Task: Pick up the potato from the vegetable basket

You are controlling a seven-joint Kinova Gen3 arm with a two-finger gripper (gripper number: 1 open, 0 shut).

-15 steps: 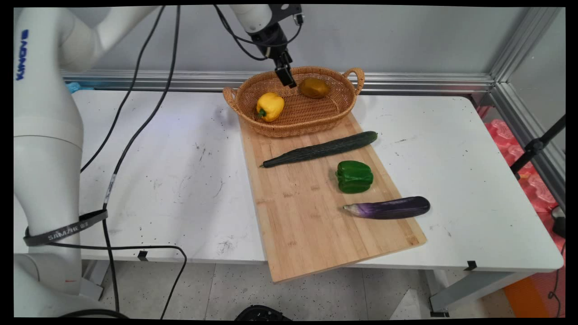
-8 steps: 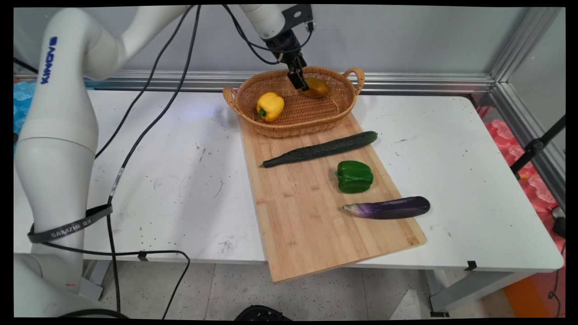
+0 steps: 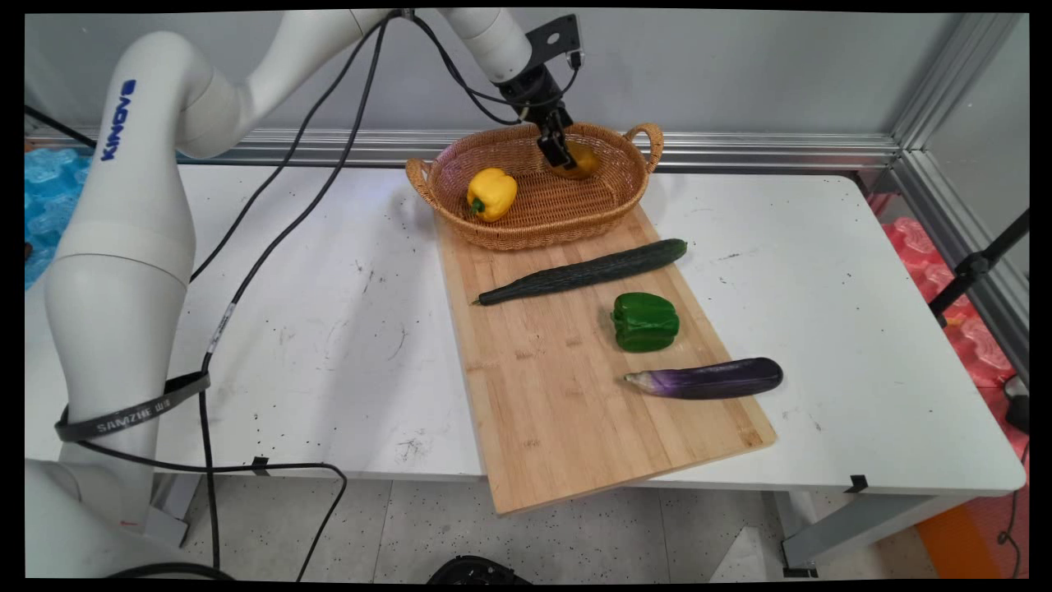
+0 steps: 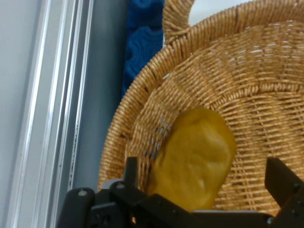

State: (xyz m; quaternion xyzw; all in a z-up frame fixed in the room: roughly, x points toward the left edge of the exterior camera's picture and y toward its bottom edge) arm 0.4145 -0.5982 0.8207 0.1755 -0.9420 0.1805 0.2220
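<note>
Gripper (image 4: 204,190): fingers apart, either side of potato (image 4: 194,159)
Potato: in wicker basket (image 3: 526,222), near yellow pepper (image 3: 491,194)

I'm looking at a robotics lab: a scuffed white surface (image 3: 329,329) fenced by an aluminium frame (image 3: 740,148) against a bare grey wall (image 3: 740,74), black cables (image 3: 271,222) trailing to a speckled floor (image 3: 427,526), and a tripod leg (image 3: 978,263) at the right.

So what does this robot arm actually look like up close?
A white arm of rounded links, lettered KINOVA in blue, with a grey strap low down. Black cables hang from it. At its tip sits a small black claw with two fingers.
</note>
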